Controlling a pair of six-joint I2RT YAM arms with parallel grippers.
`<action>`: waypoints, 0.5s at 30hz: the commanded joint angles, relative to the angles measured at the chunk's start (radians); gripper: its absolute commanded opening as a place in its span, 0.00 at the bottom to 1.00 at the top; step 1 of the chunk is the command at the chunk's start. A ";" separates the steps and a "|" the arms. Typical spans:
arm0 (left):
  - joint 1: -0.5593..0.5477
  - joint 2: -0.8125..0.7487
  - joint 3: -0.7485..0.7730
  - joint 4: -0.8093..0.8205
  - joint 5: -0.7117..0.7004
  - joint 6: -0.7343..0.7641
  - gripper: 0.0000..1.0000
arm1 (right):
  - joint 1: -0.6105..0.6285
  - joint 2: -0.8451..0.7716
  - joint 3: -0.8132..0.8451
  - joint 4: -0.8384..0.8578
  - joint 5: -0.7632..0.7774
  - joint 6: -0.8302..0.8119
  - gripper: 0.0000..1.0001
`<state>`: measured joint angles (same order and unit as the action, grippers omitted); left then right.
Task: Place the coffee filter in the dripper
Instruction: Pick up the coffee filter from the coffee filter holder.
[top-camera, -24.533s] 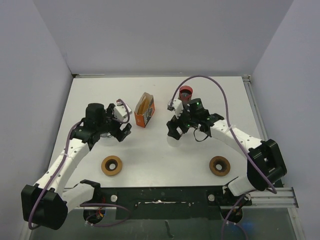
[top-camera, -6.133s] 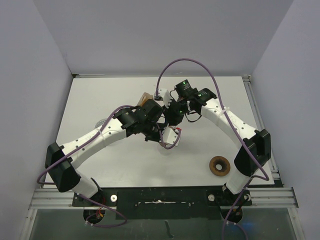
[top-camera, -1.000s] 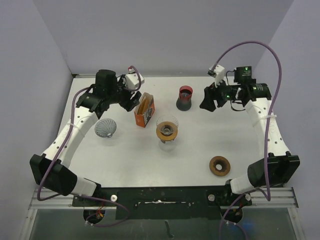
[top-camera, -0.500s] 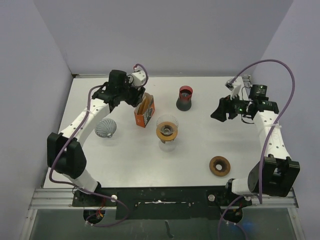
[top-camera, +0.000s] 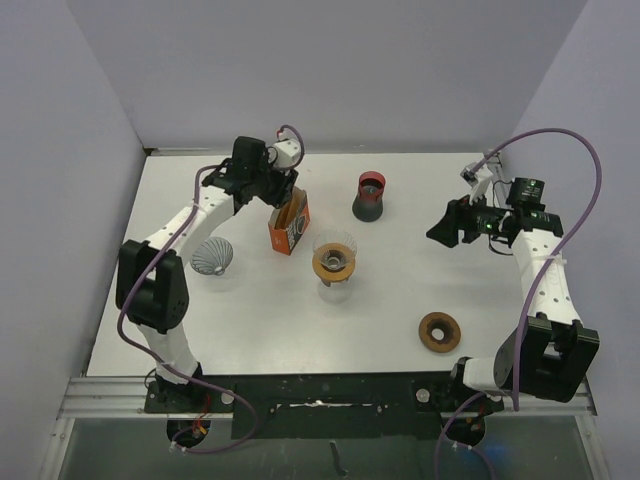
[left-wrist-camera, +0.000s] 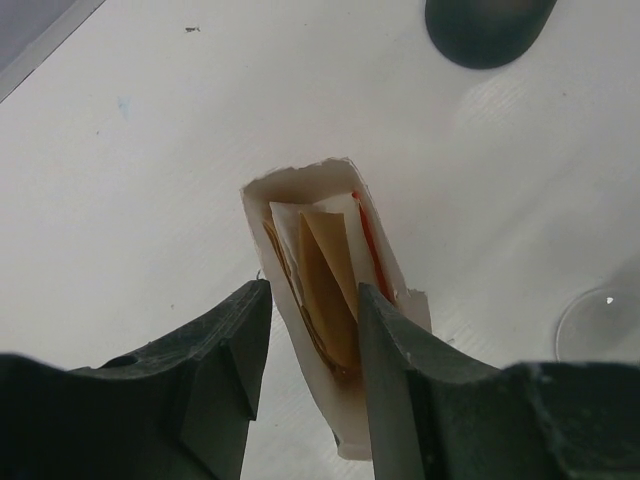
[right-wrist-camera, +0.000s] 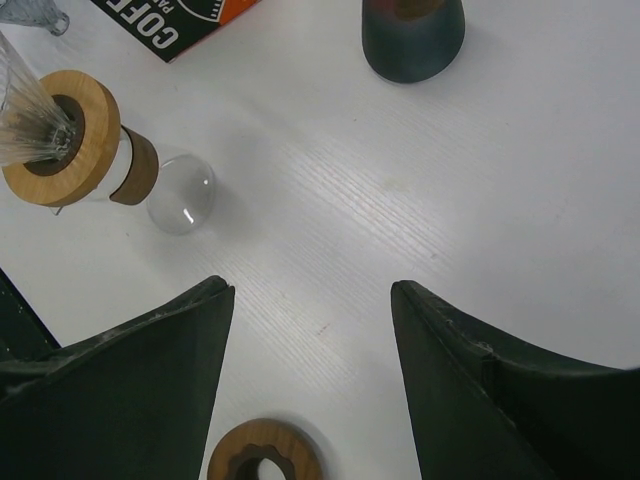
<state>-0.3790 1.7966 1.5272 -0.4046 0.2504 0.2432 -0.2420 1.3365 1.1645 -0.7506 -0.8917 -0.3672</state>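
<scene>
The coffee filters (left-wrist-camera: 328, 285) are brown papers standing in a torn-open orange box (top-camera: 288, 224) at the back centre-left. My left gripper (top-camera: 281, 192) hangs right over the box, closing. In the left wrist view its jaws (left-wrist-camera: 312, 292) straddle the filters: the right finger (left-wrist-camera: 388, 360) lies against them at the box's right wall, while the left finger (left-wrist-camera: 228, 352) stands outside the box with a gap. The dripper (top-camera: 333, 260), clear glass with a wooden collar, sits mid-table on a glass base. My right gripper (top-camera: 447, 224) hovers open and empty far to the right.
A second ribbed glass dripper (top-camera: 211, 257) lies left of the box. A dark cup with a red rim (top-camera: 371, 196) stands behind the dripper. A wooden ring (top-camera: 439, 332) lies front right, also under my right gripper (right-wrist-camera: 312, 300) in its wrist view.
My left gripper has moved right and towards the back over the filter box, its jaws narrowing around the filters. The right arm has drawn back to the right.
</scene>
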 joint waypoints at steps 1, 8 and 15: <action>-0.010 0.031 0.083 0.072 0.023 -0.011 0.37 | -0.011 -0.025 -0.007 0.043 -0.041 -0.013 0.65; -0.021 0.083 0.128 0.073 0.023 -0.006 0.33 | -0.013 -0.024 -0.006 0.043 -0.041 -0.013 0.65; -0.023 0.130 0.159 0.072 0.002 0.008 0.31 | -0.013 -0.023 -0.006 0.040 -0.031 -0.013 0.66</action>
<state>-0.4004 1.9099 1.6257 -0.3916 0.2501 0.2440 -0.2493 1.3365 1.1606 -0.7479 -0.8997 -0.3672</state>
